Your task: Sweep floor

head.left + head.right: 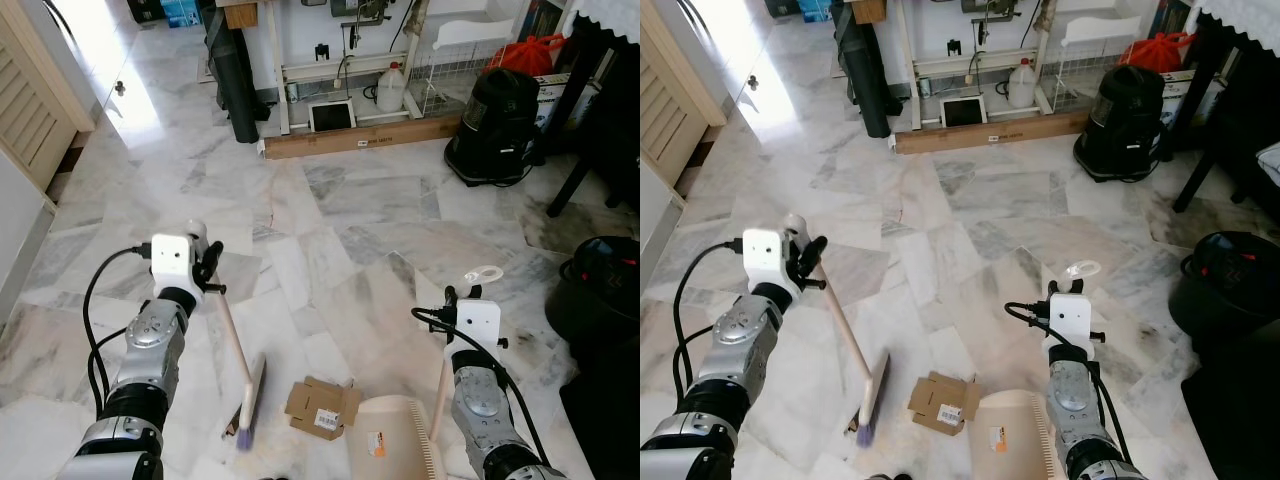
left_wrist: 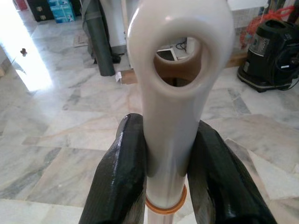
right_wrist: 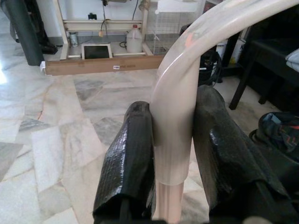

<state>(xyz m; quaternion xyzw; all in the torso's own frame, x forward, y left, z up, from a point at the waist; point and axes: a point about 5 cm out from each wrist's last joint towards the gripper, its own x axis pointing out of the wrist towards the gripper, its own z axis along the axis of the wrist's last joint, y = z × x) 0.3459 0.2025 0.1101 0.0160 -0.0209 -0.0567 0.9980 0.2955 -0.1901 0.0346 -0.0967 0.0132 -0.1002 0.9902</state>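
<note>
Broom in my left, dustpan in my right, cardboard scrap lying between them on the marble floor.

My left gripper is clenched on the broom handle near its eyelet top; the broom head rests on the floor just beside the flattened cardboard box. My right gripper is clamped round the dustpan handle, with the beige dustpan just right of the box. Step in hand, as I judge it: lining up to sweep. Next calls for pushing the bristles rightward into the pan. The box's white label and the pan's orange sticker are too small to read.
</note>
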